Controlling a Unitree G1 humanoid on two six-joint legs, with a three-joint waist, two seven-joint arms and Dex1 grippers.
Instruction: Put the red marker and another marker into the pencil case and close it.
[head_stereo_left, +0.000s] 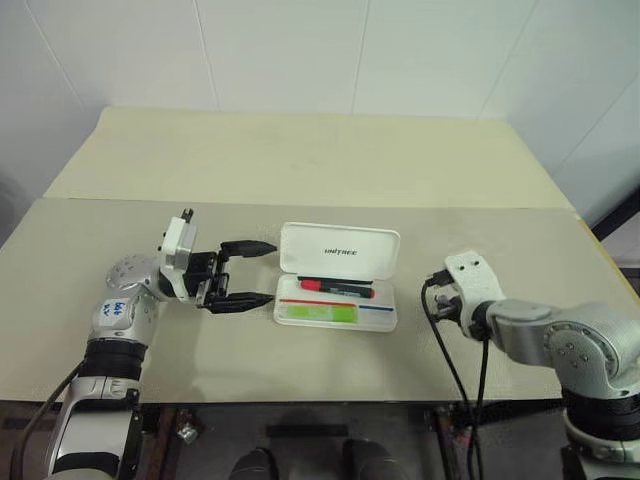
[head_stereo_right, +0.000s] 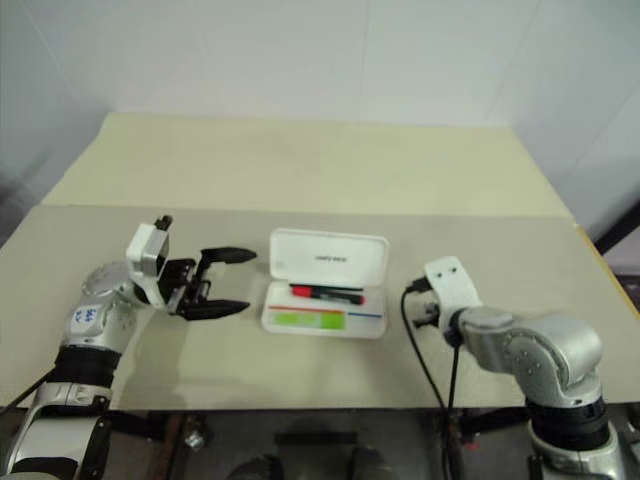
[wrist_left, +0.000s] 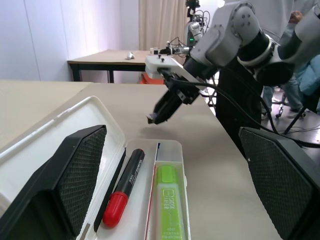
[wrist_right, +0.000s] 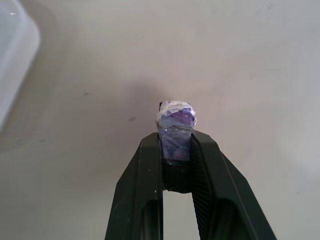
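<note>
The white pencil case (head_stereo_left: 385, 320) lies open in the middle of the table, its lid (head_stereo_left: 338, 250) standing up at the back. The red marker (head_stereo_left: 335, 287) lies in the tray near the lid. Another marker (head_stereo_left: 318, 313), light green, lies beside it toward the front edge. My left gripper (head_stereo_left: 271, 272) is open just left of the case, pointing at it, its fingers (wrist_left: 80, 175) empty. My right gripper (wrist_left: 152, 119) hangs shut above bare table to the right of the case. A small purple-and-white scrap (wrist_right: 175, 117) shows between its tips; I cannot tell what it is.
The beige table (head_stereo_left: 300, 360) joins a second one (head_stereo_left: 300, 150) behind it, against a white wall. Black cables (head_stereo_left: 450, 370) hang from my right wrist over the front edge. In the left wrist view a person (wrist_left: 300, 60) and a far table (wrist_left: 110, 57) stand behind.
</note>
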